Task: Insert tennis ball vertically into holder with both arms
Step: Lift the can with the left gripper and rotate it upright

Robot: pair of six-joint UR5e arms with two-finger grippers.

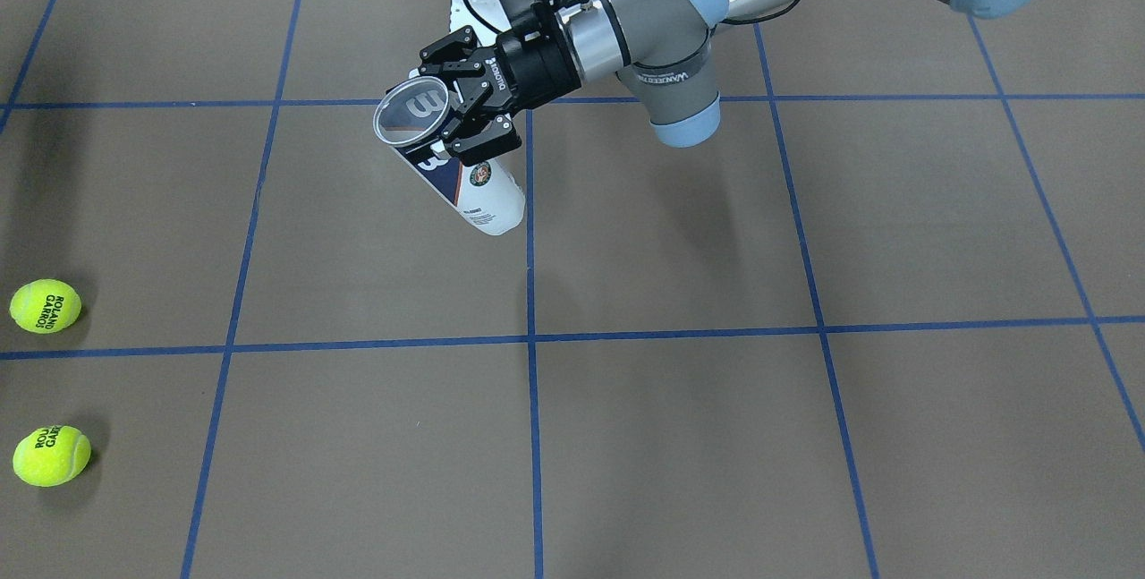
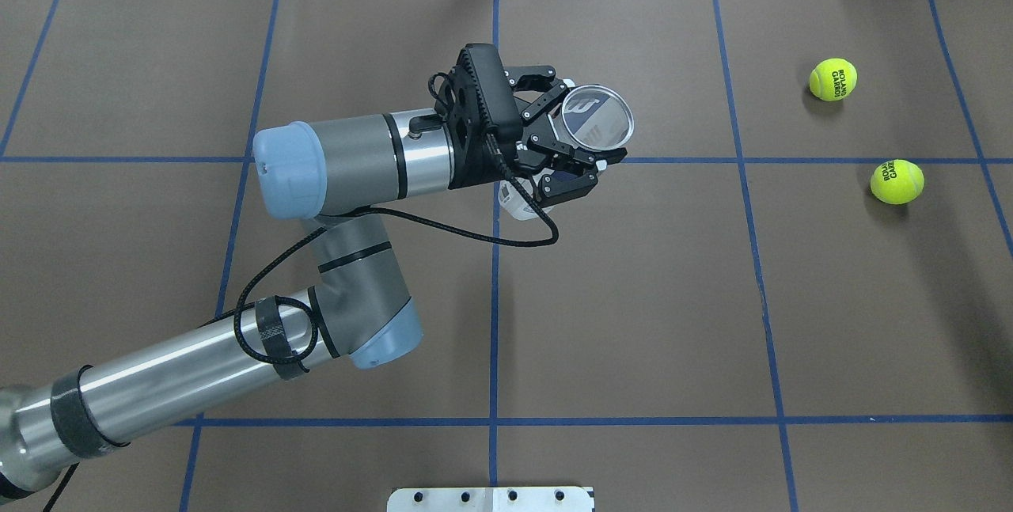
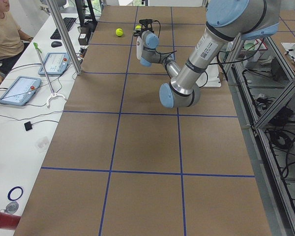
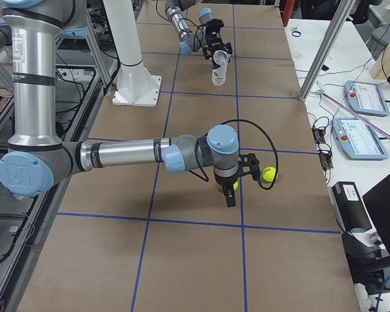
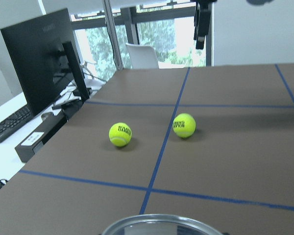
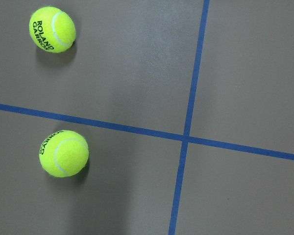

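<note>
The bench (image 2: pixel 633 322) is crossed from its left end by the left arm (image 2: pixel 198 369). The tube (image 2: pixel 597 118) is held mouth-up near the middle of the far edge, with the left gripper (image 2: pixel 566 136) clamped on its wall just under the rim. Whether its base rests on the bench cannot be told. The right arm (image 4: pixel 123 153) is stretched toward the right end, where its right gripper (image 4: pixel 231 192) hangs high above the bench. It is fully open (no fingers show in its own wrist view). The far ball (image 2: pixel 832 79) lies apart, closer to the far edge.

Several faults are judged possible:
- A ball brushed by a descending finger could be sent rolling off the right end.
- The mouth looks barely wider than a ball, so an off-centre release could be bounced off the rim.
- With the tube clamped so high, it could be tipped or slid by a downward push.
- The two grippers could be brought into collision at the rim.
</note>
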